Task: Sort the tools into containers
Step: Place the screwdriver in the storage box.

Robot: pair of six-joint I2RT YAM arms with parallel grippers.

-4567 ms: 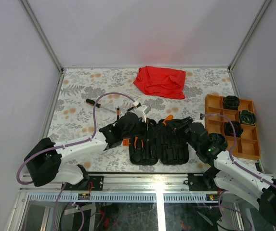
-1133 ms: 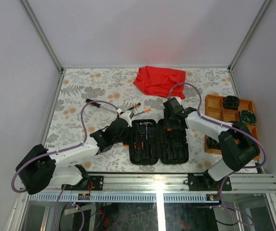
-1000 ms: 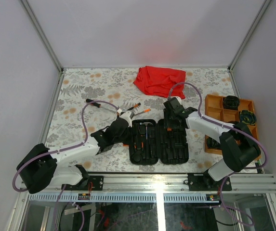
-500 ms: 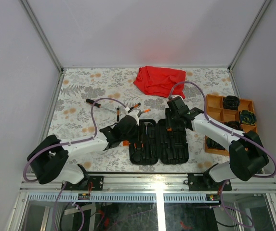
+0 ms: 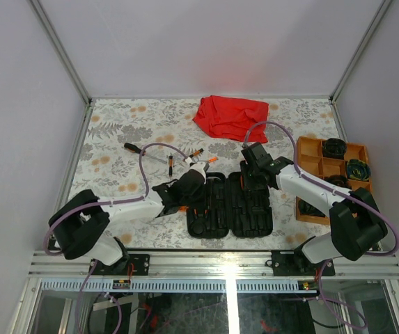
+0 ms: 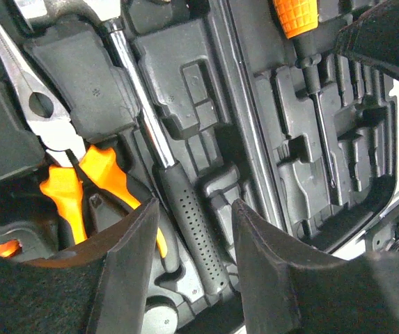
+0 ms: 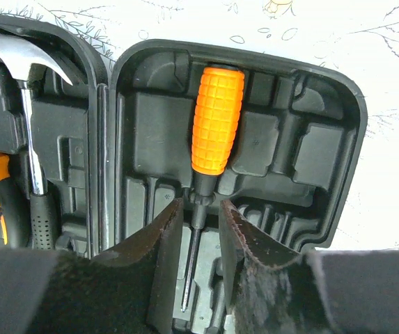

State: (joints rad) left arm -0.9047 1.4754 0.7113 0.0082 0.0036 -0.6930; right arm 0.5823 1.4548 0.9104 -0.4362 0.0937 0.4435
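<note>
The black case (image 5: pixel 244 217) lies open on the table's near middle. Its left half holds a hammer (image 6: pixel 150 132) and orange-handled pliers (image 6: pixel 60 181). An orange-handled screwdriver (image 7: pixel 216 118) lies in the right half. My left gripper (image 6: pixel 196 240) hovers open over the left half, its fingers astride the hammer's black grip without touching it. My right gripper (image 7: pixel 200 223) is open too, with a finger on each side of the screwdriver's shaft and a gap on both sides. In the top view, the left gripper (image 5: pixel 198 186) and right gripper (image 5: pixel 246 182) sit over the case.
An orange tray (image 5: pixel 303 147) with dark items in its far compartments stands at the right edge. A red cloth (image 5: pixel 230 117) lies at the back. A black-handled screwdriver (image 5: pixel 135 149) and two small ones (image 5: pixel 170 163) (image 5: pixel 200 153) lie on the table left of the case.
My left gripper has come down over the case's left half. The right gripper has shifted slightly nearer along the right half. Both pairs of jaws have widened.
</note>
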